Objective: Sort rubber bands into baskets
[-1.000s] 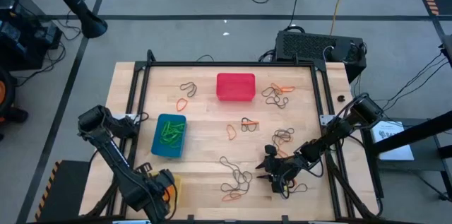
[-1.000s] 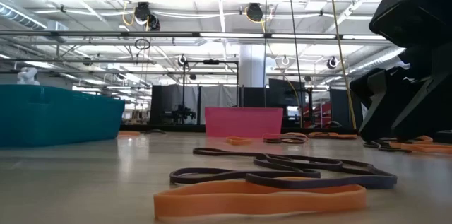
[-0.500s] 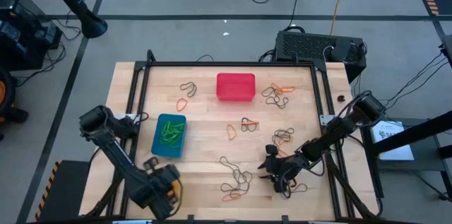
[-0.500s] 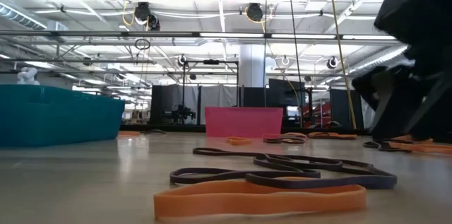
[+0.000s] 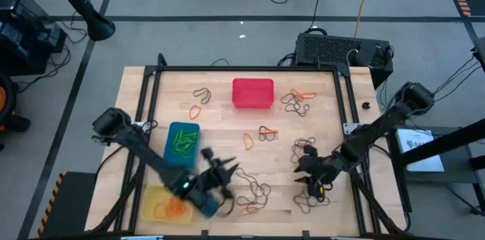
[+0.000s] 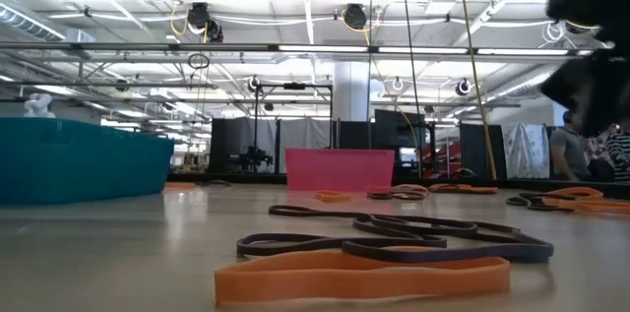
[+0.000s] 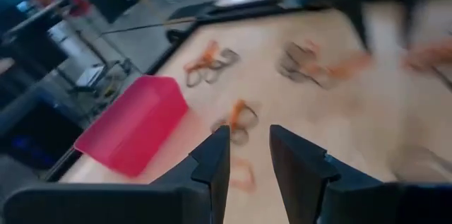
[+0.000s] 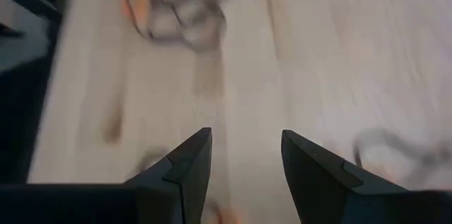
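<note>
Rubber bands lie loose on the wooden table: dark and orange ones at the near middle (image 5: pixel 254 191), by the red basket (image 5: pixel 297 101) and at the far left (image 5: pixel 200 95). The red basket (image 5: pixel 252 93) stands at the far middle. The blue basket (image 5: pixel 182 144) holds green bands. The yellow basket (image 5: pixel 161 204), at the near left, holds orange ones. My left gripper (image 5: pixel 227 170) hangs open above the table right of the blue basket, nothing between its fingers (image 7: pixel 247 155). My right gripper (image 5: pixel 309 173) hangs open above bands at the near right (image 8: pixel 244 160).
A black frame (image 5: pixel 242 69) runs round the work area. In the low view an orange band (image 6: pixel 364 278) and dark bands (image 6: pixel 394 238) lie close in front. Bare wood shows between the blue basket and the red one. A black box (image 5: pixel 341 49) stands beyond the far right corner.
My left gripper has swung from over the yellow basket toward the table's middle and tipped up from pointing down to nearly level; the yellow basket with its orange bands now shows. My right gripper has risen off the bands at the near right and drawn toward the right edge.
</note>
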